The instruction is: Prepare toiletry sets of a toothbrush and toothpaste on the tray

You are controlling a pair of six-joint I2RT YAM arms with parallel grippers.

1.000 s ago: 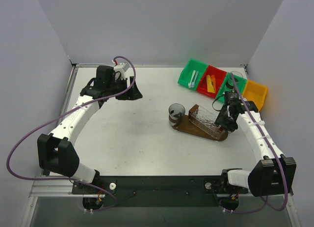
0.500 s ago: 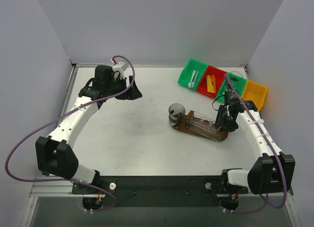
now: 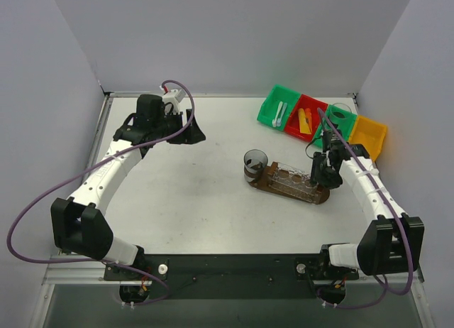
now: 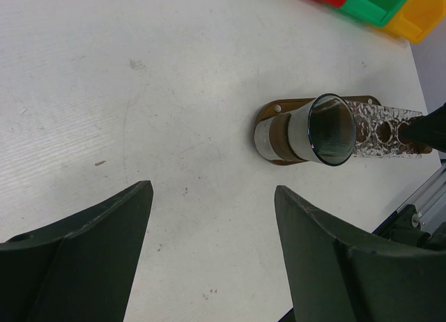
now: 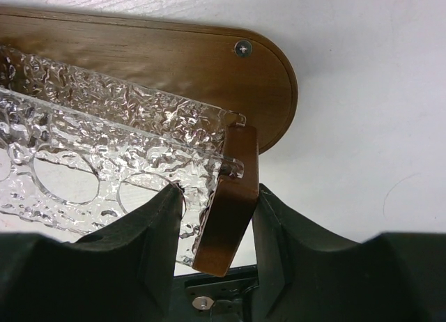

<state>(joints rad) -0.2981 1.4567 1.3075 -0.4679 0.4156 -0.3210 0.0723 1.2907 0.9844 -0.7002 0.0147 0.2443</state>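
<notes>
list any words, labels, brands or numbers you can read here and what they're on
No text can be read in any view.
tray: bare wood and a screw, no label.
clear rack: dimpled pattern only, no lettering.
cup: unmarked.
toothpaste tubes in the red bin: too small to read any print.
</notes>
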